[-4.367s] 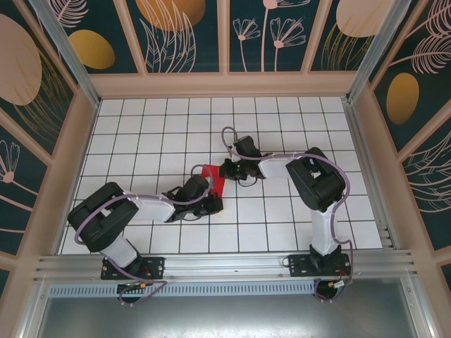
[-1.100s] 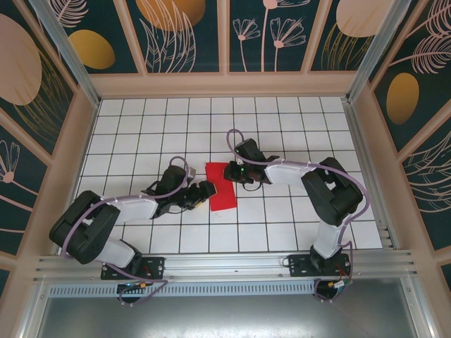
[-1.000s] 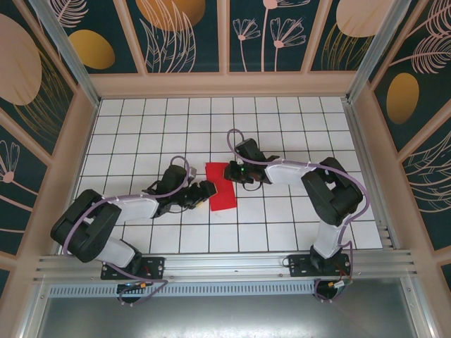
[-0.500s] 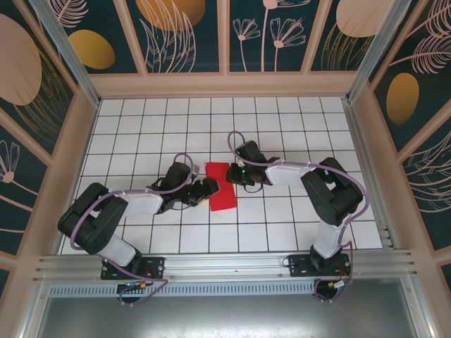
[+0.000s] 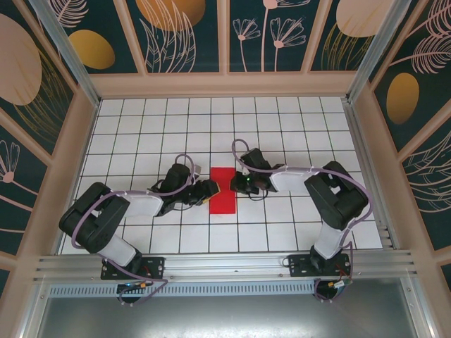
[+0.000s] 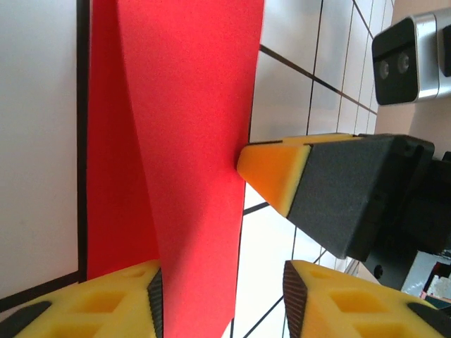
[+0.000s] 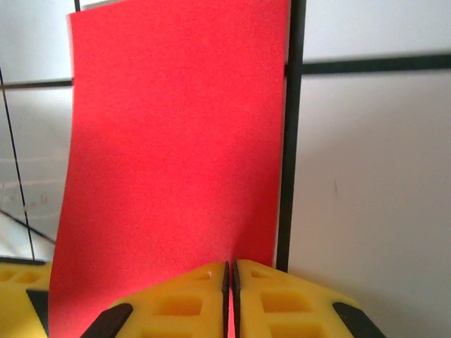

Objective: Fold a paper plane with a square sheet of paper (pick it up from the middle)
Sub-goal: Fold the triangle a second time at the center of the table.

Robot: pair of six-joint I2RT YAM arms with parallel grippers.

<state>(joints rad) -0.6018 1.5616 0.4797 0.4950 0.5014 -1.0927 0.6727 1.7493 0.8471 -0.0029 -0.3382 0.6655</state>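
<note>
The square sheet of paper, folded to a strip, now lies straightened between the arms, the right gripper slightly open at its edge and the left gripper part-spread, narrowing over it, likely readying the next fold.

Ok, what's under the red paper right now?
The white gridded table lies under the folded red paper. In the left wrist view a lower red layer shows beneath the upper flap. The cells it covers cannot be seen.
</note>
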